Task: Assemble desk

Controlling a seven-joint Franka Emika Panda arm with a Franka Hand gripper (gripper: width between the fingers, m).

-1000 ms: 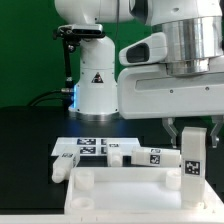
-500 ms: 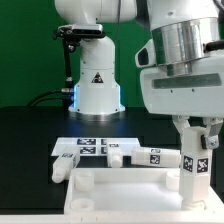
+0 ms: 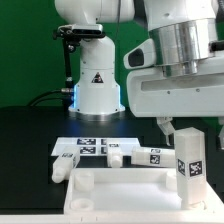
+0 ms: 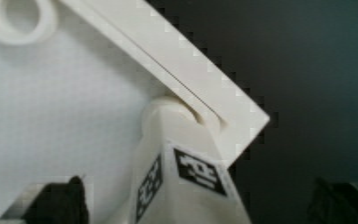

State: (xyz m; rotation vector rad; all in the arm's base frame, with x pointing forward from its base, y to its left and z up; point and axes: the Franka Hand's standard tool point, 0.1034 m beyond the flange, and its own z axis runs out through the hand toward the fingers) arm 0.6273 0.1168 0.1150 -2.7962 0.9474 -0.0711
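The gripper (image 4: pixel 197 203) has its fingers (image 4: pixel 51 200) wide open. A white plastic square leg (image 3: pixel 188 157) stands between them, on the white rimmed tabletop (image 3: pixel 120 190) corner.

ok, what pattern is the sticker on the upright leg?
Black-and-white square tag sticker on the white leg; shows best in the exterior view.

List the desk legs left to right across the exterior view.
leaning loose leg → lying leg → second lying leg, tagged → upright leg at the right corner of the tabletop
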